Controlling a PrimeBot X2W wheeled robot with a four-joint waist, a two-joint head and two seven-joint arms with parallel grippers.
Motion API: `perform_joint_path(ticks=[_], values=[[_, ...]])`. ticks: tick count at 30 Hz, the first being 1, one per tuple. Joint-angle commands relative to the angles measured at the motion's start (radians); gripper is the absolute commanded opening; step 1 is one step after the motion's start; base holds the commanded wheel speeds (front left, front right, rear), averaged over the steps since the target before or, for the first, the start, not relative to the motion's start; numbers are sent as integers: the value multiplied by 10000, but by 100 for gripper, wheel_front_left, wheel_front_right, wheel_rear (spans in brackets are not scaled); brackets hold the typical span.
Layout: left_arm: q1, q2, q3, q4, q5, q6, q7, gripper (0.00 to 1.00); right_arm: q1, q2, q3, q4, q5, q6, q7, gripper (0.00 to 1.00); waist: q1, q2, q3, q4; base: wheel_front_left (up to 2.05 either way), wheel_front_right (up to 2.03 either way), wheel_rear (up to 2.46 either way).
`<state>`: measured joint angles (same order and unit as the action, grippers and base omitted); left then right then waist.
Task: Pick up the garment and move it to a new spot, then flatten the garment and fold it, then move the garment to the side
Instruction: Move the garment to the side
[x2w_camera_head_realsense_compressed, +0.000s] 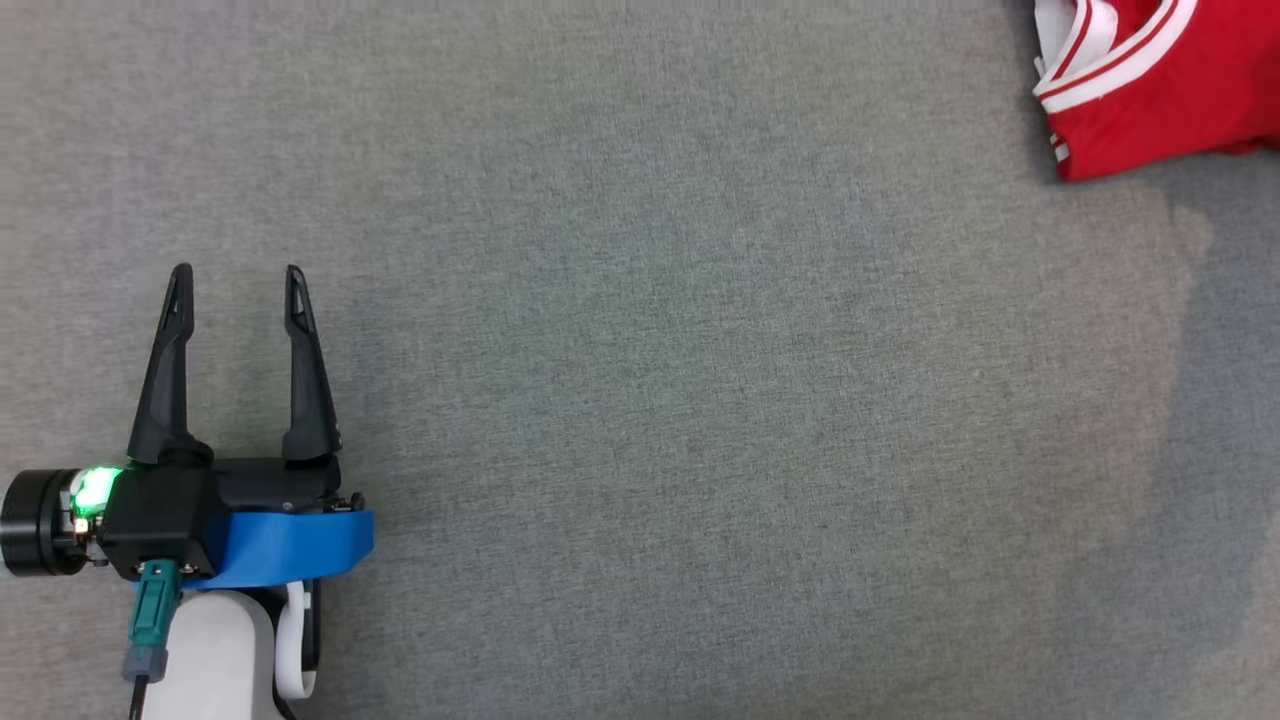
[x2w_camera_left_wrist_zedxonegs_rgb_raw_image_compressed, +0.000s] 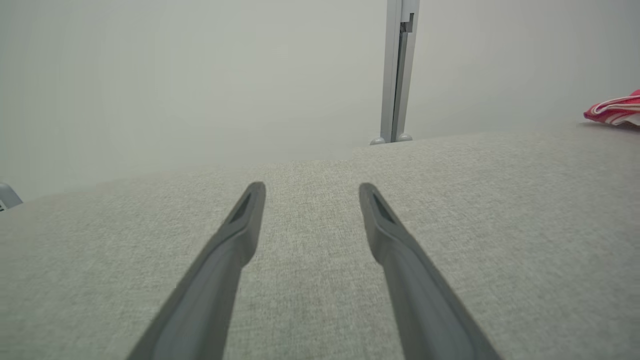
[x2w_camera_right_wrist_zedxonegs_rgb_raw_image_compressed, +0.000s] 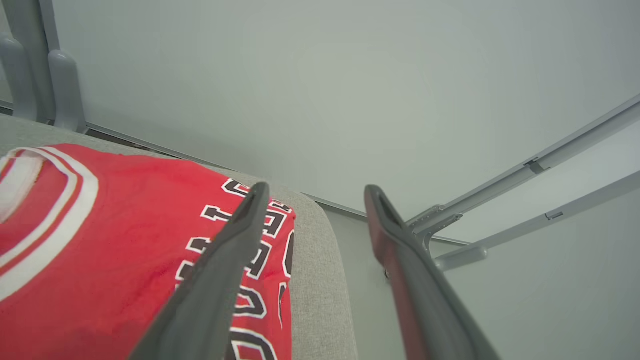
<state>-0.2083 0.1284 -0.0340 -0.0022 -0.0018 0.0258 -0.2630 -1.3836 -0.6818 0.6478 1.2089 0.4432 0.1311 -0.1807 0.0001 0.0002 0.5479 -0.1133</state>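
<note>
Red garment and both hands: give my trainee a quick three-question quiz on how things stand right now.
1. True or false: the left hand is shut on the red garment.
2. In the head view, where does the red garment lie? A) top right corner B) centre C) beside the left hand
3. Fill in: in the right wrist view, the right hand has its jaws ___, with nothing gripped between them.

Key
1. False: the left hand is open over the bare grey cloth surface, apart from the red garment.
2. A
3. open
</note>
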Motion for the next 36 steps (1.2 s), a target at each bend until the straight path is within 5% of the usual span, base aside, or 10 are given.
perform_joint_path(ticks=[1,7,10,22,36], values=[[-31,11,16,42,-71,30,-23,100,2,120,-22,29,-91,-5,-180,100,-1,-2,-141,-3,0,0,0],[358,-86,92,318,-250,96,-23,100,725,700,-387,-299,18,-3,-809,100,-1,-2,-1150,183,0,0,0],[659,-153,141,465,-374,131,-25,100,1419,940,-901,-1499,123,-3,-850,100,-1,-2,-1705,288,0,0,0],[1874,-414,351,1528,-790,-10,-23,100,6878,2999,-3462,-5977,-991,-3,-855,100,-1,-2,-3743,774,0,0,0],[2552,-537,518,2470,-849,-181,-23,100,12122,4381,-5034,-8095,-1280,-2,-855,100,-1,-2,-5184,1035,0,0,0]])
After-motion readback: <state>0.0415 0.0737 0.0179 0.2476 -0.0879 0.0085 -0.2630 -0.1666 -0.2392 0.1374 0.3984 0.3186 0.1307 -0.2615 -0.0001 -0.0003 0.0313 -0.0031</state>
